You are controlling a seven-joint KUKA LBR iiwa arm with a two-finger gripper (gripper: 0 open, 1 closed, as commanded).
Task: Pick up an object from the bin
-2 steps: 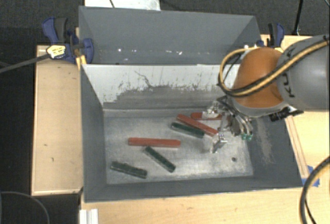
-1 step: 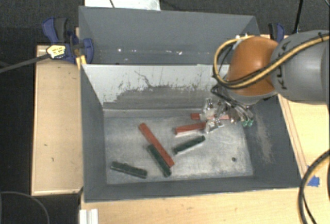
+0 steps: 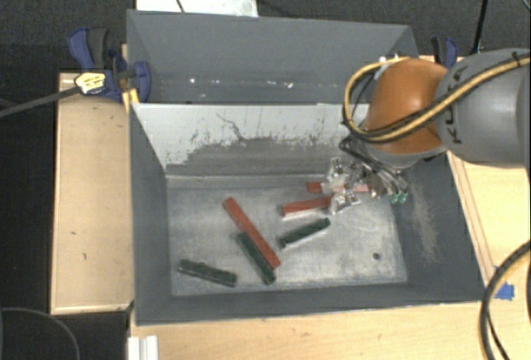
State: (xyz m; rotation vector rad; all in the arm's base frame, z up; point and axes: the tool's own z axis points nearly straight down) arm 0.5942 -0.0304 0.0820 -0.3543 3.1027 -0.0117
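Three dark green bars (image 3: 207,272) (image 3: 255,259) (image 3: 304,232), at least two red bars (image 3: 249,232) (image 3: 300,206)

Soft, even light falls from above on the grey bin (image 3: 249,60), with small glints along its back wall. The orange cover (image 3: 405,101) shows a dull sheen; shadows are faint.

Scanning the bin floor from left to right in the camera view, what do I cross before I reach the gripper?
dark green bar at the front left → long red bar lying slantwise → dark green bar at the middle → gripper
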